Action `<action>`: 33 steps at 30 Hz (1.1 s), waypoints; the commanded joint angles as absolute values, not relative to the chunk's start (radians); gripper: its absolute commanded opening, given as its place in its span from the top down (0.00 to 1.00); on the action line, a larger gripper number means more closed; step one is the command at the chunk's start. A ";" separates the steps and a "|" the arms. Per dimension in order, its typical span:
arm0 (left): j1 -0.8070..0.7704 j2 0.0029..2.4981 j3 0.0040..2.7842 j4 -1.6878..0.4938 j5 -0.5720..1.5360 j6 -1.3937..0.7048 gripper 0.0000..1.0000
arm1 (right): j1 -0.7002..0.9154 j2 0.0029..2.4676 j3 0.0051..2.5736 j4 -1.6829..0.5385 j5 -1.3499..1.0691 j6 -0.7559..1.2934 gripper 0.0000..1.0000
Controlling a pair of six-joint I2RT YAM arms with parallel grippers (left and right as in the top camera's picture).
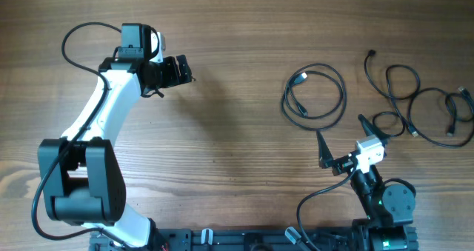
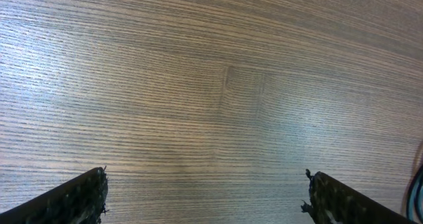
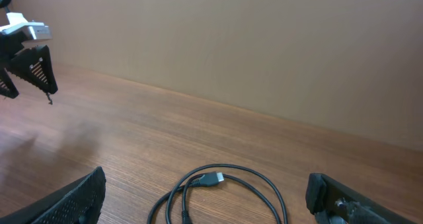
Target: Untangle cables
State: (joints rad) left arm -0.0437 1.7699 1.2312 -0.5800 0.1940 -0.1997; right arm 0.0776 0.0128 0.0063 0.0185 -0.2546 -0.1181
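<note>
One black cable lies coiled in a loose ring right of the table's middle, its silver-tipped plug inside the ring. Further right, other thin black cables lie looped over one another in a tangle. My right gripper hovers open just in front of the coiled ring. In the right wrist view the plug and ring lie on the table between and beyond the spread fingers of that gripper. My left gripper is open far to the left, over bare wood, with nothing between its fingertips.
The wooden table runs under everything. The left arm's own thick black wire arcs behind its wrist. The right arm's base stands at the front edge. A plain wall backs the table's far edge.
</note>
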 commanded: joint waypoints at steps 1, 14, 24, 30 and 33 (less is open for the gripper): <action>-0.041 1.782 1.221 -0.577 0.189 -0.194 0.00 | 0.079 0.004 0.005 0.021 -0.257 -0.131 0.00; -0.041 1.782 1.221 -0.577 0.187 -0.194 0.00 | 0.079 0.004 0.005 0.021 -0.257 -0.131 0.00; -0.148 1.626 1.214 -0.581 0.188 -0.194 0.00 | 0.079 0.004 0.005 0.021 -0.257 -0.131 0.00; -0.213 1.427 1.214 -0.582 0.189 -0.194 0.00 | 0.079 0.004 0.005 0.021 -0.257 -0.131 0.00; -0.211 1.333 1.214 -0.582 0.188 -0.194 0.00 | 0.079 0.004 0.005 0.021 -0.257 -0.131 0.00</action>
